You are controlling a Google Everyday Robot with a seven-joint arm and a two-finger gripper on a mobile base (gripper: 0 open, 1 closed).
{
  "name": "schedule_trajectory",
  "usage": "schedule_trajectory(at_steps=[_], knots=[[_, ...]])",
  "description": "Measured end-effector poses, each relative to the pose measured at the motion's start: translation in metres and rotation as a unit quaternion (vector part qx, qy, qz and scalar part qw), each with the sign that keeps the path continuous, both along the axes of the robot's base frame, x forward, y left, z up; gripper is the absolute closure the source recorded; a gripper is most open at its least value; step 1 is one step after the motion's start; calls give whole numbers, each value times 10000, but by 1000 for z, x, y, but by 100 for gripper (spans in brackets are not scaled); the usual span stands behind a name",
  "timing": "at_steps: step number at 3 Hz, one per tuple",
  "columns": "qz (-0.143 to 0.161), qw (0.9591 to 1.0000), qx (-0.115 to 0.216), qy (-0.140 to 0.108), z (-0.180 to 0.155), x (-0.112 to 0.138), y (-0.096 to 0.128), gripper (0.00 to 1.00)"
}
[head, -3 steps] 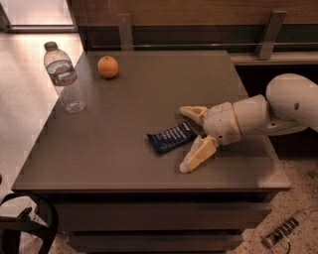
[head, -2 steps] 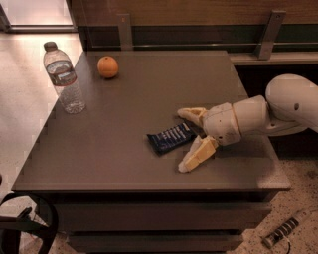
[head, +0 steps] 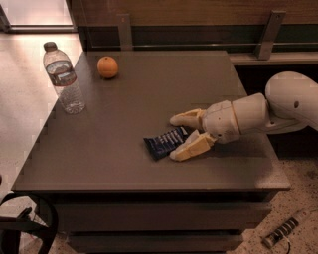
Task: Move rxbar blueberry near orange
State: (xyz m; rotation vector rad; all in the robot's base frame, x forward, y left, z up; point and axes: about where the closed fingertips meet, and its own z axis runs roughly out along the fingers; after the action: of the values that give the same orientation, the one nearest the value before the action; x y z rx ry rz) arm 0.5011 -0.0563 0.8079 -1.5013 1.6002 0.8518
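rxbar blueberry [head: 161, 144], flat navy wrapper, pale print, between parted gripper [head: 173, 139] jaws

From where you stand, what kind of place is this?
Probably an office break area: a dark table holding an orange and a water bottle, a speckled floor, wood panelling behind. The gripper sits open around one end of the rxbar blueberry.

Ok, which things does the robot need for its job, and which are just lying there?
For the job:
bar
orange
gripper, open, one finger on each side of the bar's right end

Just lying about:
bottle, standing on the table
small ridged thing on the floor
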Motion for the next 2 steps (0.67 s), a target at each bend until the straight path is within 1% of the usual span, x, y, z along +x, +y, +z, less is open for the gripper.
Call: schedule_trajectory(at_steps=[1,2], knots=[[2,10000,0,0,3,0,0,100],[0,10000,-1,1,3,0,0,100]])
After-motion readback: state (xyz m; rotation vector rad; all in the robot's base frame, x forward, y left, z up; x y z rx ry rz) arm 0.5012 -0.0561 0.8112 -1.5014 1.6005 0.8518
